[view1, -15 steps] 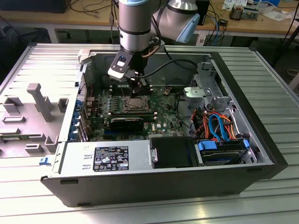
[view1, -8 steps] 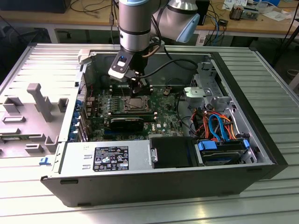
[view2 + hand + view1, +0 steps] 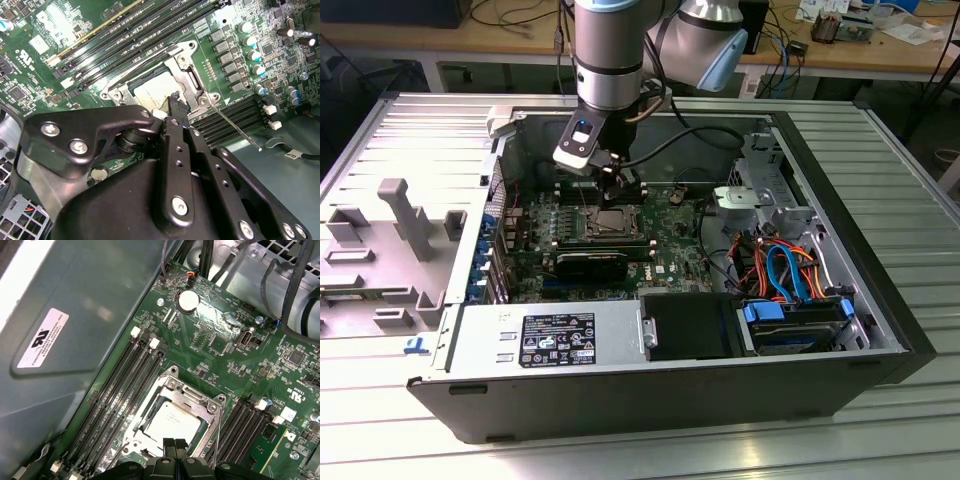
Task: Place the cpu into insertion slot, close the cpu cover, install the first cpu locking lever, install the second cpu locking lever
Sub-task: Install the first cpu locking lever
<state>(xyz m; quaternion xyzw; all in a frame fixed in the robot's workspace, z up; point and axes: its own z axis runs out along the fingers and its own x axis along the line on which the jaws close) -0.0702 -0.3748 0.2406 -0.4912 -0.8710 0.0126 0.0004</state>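
Note:
The cpu (image 3: 172, 422) lies flat in the insertion slot (image 3: 610, 222) on the green motherboard, its silver top showing through the window of the cpu cover (image 3: 200, 401). The cover lies down over the chip. My gripper (image 3: 175, 445) hangs just above the socket's edge with its black fingertips (image 3: 175, 98) pressed together and nothing between them. In the second wrist view the cpu (image 3: 152, 90) sits right beyond the fingertip. A thin metal locking lever (image 3: 235, 125) sticks out from the socket's corner, away from the cover (image 3: 192, 80).
Long black memory slots (image 3: 125, 385) run on both sides of the socket. A long black card (image 3: 592, 262) lies in front of it. The case wall (image 3: 75, 340) stands close by. Cables and drives (image 3: 790, 280) fill the exterior view's right; a grey fixture (image 3: 405, 215) sits outside at the left.

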